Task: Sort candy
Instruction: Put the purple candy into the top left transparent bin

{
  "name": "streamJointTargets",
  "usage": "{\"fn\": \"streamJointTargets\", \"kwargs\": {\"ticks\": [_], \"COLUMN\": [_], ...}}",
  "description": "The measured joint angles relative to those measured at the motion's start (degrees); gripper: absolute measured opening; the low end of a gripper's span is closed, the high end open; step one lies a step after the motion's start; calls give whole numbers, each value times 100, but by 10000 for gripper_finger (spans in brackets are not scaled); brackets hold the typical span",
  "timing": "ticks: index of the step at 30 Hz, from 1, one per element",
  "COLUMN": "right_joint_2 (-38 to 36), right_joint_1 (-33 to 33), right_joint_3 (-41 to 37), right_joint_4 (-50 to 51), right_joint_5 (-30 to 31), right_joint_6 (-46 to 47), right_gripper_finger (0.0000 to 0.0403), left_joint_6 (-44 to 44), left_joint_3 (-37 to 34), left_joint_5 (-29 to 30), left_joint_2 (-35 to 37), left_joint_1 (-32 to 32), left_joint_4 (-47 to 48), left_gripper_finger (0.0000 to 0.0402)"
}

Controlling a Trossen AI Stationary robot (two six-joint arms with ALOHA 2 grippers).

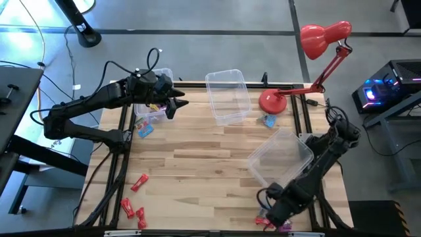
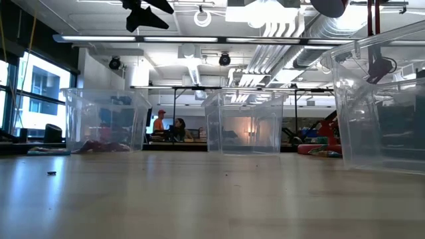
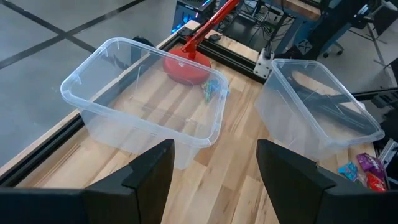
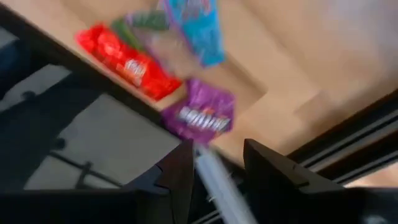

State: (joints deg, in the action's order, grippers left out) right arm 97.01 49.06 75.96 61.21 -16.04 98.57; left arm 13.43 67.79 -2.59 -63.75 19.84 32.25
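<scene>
Candy lies in groups: red twisted sweets point(image 1: 136, 183) at the near left corner, a blue packet point(image 1: 145, 130) by the left clear bin point(image 1: 152, 99), another blue packet point(image 1: 268, 120) beside the lamp base, and red point(image 4: 127, 62), purple point(image 4: 202, 115) and blue point(image 4: 196, 28) packets at the table's near right edge. My right gripper point(image 4: 217, 163) is partly shut, low over that edge, with its tips just short of the purple packet. My left gripper point(image 3: 214, 163) is open and raised in the air point(image 1: 174, 104) between the left bin and the middle bin point(image 3: 143, 106). Some candy lies inside the left bin.
Three clear bins stand on the table: left, middle point(image 1: 228, 95) at the far edge, and a right one point(image 1: 281, 158) turned at an angle beside my right arm. A red desk lamp point(image 1: 271, 101) stands at the far right. Bare wood stretches across the middle point(image 1: 197, 164).
</scene>
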Motion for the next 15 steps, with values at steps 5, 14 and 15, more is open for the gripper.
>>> {"fn": "streamJointTargets", "kwargs": {"ticks": [5, 14, 15], "right_joint_2": [68, 956, 1069], "right_joint_1": [372, 490, 466], "right_joint_3": [0, 2, 2], "right_joint_4": [-495, -1494, -1483], "right_joint_5": [270, 27, -81], "right_joint_6": [1161, 1348, 1302], "right_gripper_finger": [141, 222, 228], "left_joint_6": [5, 141, 140], "left_joint_3": [0, 0, 0], "left_joint_5": [0, -4, -4], "left_joint_2": [0, 0, 0], "left_joint_1": [1, 2, 2], "left_joint_4": [-3, -54, -50], "left_gripper_finger": [223, 223, 223]}}
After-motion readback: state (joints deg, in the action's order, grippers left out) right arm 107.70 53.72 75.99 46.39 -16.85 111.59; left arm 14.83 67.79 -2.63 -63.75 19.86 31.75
